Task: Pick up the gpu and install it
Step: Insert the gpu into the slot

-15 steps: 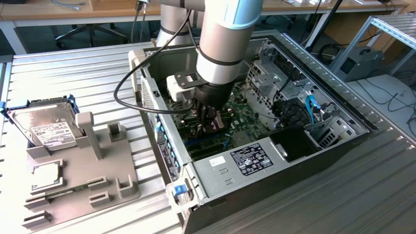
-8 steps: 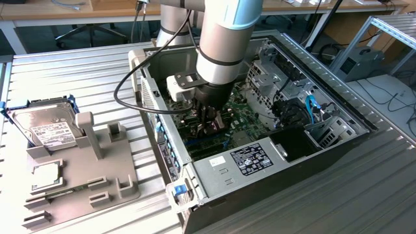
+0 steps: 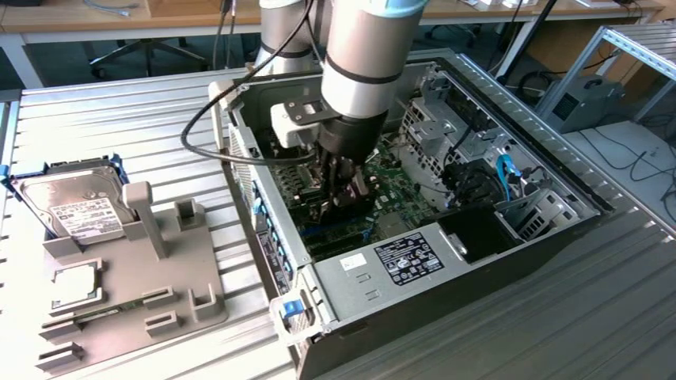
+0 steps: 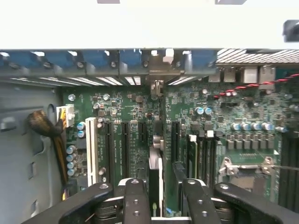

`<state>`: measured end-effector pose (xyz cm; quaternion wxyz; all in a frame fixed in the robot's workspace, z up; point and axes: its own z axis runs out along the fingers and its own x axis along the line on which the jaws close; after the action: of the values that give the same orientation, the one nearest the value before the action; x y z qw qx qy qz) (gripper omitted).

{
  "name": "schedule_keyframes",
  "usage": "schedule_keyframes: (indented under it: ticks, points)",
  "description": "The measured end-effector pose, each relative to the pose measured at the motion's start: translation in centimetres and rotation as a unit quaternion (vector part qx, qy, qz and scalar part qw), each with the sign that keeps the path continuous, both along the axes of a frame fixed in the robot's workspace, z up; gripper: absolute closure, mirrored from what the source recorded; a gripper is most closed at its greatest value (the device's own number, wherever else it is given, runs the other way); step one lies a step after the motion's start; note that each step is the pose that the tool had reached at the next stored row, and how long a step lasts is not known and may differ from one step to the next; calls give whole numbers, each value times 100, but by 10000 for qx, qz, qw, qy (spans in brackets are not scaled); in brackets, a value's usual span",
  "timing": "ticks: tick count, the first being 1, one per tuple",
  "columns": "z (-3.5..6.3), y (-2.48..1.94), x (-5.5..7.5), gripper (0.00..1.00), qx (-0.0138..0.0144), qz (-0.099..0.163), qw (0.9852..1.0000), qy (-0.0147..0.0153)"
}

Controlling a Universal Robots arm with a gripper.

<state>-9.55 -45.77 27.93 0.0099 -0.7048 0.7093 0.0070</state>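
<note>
The jaws of the gripper [image 4: 160, 196] are standing apart, gripping nothing, straddling the gpu [image 4: 155, 175], which is sitting edge-on in a motherboard [image 4: 117, 107] slot inside the open computer case [image 3: 549, 229] on the table [image 3: 106, 119].

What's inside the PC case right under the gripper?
The gpu stands on edge on the green motherboard, between the open fingers. Its lower edge and slot are hidden.
</note>
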Motion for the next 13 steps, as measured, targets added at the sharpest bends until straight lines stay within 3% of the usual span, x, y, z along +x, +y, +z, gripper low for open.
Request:
schedule_keyframes:
  ticks: [5, 6, 7, 8, 9, 10, 13]
  points:
    - [192, 67, 2, 65, -17, 1, 10000, 1]
    - [206, 74, 38, 80, -16, 1, 10000, 7]
    - [207, 73, 97, 80, -16, 1, 10000, 34]
    - [207, 73, 140, 86, -16, 0, 10000, 61]
    - [207, 73, 214, 89, -14, 1, 9999, 108]
    - [207, 73, 287, 89, -12, 0, 9999, 154]
    - [205, 73, 436, 89, -11, 1, 9997, 236]
